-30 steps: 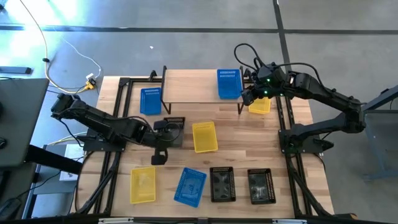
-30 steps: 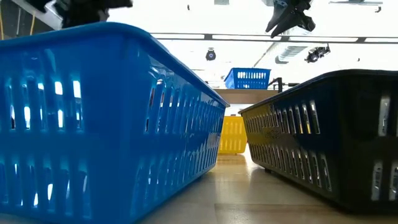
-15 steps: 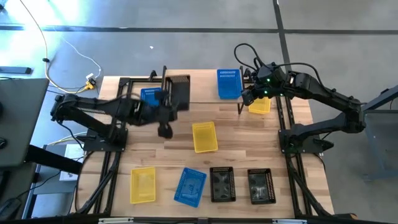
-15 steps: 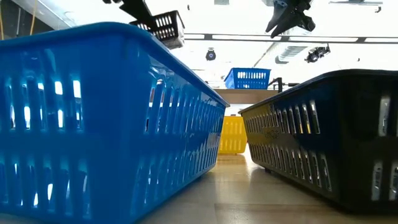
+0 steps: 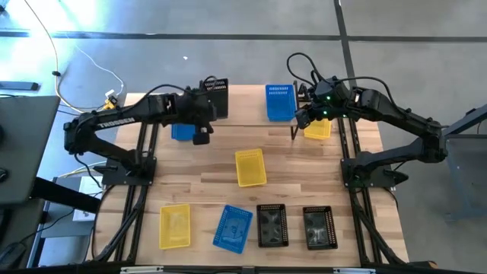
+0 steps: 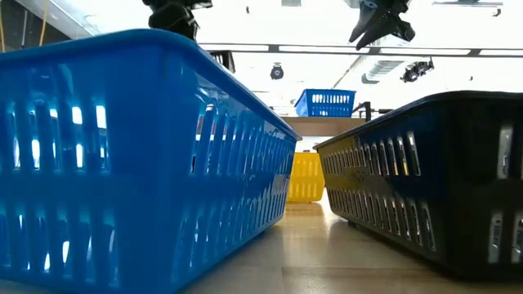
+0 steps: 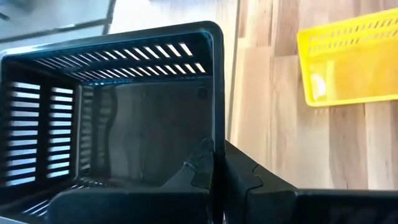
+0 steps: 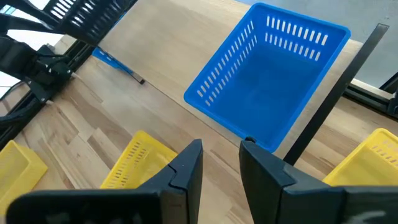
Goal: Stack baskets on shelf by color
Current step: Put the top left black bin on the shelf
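My left gripper (image 5: 204, 114) is shut on a black basket (image 5: 216, 96) over the left end of the shelf (image 5: 243, 110). The basket also shows in the left wrist view (image 7: 124, 124). A blue basket (image 5: 279, 103) stands on the shelf's right part. My right gripper (image 8: 221, 155) is open and empty above the shelf's right end, beside that blue basket (image 8: 267, 81). On the table lie yellow baskets (image 5: 251, 167) (image 5: 318, 129) (image 5: 174, 226), blue baskets (image 5: 181, 131) (image 5: 232, 227) and two black baskets (image 5: 272, 225) (image 5: 319, 227). My left gripper holds the black basket by one side wall (image 7: 217, 134), one finger (image 7: 198, 168) inside the basket and one (image 7: 245, 177) outside. The basket is lifted clear, above the shelf's left end.
The shelf's black legs (image 5: 294, 133) stand near my right gripper. The blue basket at the shelf's left end lies partly under my left arm. In the low view a blue basket (image 6: 139, 163) and a black basket (image 6: 433, 180) fill the foreground. Bare shelf top lies between the held and blue baskets.
My left gripper has gone up and toward the table's far edge with the black basket, from the table's middle left to above the shelf's left end. The basket is lifted clear of the table.
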`<control>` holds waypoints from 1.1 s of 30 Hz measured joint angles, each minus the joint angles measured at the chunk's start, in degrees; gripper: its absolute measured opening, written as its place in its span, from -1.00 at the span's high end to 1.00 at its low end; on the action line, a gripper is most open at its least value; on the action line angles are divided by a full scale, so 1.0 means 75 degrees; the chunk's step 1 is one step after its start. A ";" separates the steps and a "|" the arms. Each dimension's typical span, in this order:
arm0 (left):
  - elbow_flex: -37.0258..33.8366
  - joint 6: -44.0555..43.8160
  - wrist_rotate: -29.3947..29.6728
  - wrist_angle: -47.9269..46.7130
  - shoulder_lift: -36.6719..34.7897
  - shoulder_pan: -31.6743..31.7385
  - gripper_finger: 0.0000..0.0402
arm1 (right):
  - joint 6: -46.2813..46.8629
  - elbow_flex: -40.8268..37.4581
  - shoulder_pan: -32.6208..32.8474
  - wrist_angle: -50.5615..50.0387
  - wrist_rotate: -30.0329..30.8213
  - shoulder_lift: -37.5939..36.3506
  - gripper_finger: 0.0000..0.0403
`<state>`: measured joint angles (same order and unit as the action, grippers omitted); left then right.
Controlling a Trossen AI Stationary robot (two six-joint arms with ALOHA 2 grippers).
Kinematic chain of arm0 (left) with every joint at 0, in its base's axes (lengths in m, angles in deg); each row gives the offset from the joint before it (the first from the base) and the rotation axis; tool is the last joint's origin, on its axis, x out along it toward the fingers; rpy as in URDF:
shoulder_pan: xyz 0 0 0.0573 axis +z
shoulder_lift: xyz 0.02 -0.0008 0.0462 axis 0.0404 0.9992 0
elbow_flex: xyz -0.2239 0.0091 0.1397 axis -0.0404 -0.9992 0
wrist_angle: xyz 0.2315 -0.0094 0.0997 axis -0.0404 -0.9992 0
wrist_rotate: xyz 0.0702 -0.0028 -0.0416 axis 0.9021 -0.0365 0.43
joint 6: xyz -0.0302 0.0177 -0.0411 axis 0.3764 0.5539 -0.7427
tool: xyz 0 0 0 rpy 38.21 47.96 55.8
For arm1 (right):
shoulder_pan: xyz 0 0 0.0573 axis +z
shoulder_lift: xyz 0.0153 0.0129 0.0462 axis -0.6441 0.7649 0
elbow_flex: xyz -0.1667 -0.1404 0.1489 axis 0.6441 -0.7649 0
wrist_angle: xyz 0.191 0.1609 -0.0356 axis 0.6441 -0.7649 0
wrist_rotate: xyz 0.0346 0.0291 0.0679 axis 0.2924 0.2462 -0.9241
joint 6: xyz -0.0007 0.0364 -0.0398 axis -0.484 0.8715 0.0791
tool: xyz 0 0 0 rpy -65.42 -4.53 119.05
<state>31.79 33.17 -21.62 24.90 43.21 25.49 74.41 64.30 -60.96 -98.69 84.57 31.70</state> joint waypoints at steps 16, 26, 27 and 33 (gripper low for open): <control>0.0000 0.0329 0.0096 -0.0246 0.1125 0.0168 1.00 | 0.0000 0.0000 0.0000 -0.0108 -0.0033 0.0000 0.55; 0.0000 0.0377 0.0177 -0.0261 0.1246 0.0412 0.99 | 0.0003 0.0000 0.0000 -0.0108 -0.0093 0.0003 0.55; 0.0000 0.0380 0.0177 -0.0261 0.1246 0.0435 0.98 | 0.0003 0.0000 0.0000 -0.0107 -0.0093 0.0002 0.55; 0.0000 0.0384 0.0277 -0.0278 0.1246 0.0565 0.85 | 0.0003 0.0000 0.0000 -0.0105 -0.0093 0.0003 0.55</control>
<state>31.79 36.06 -19.54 22.82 52.55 29.72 74.43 64.30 -60.96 -99.48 83.87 31.72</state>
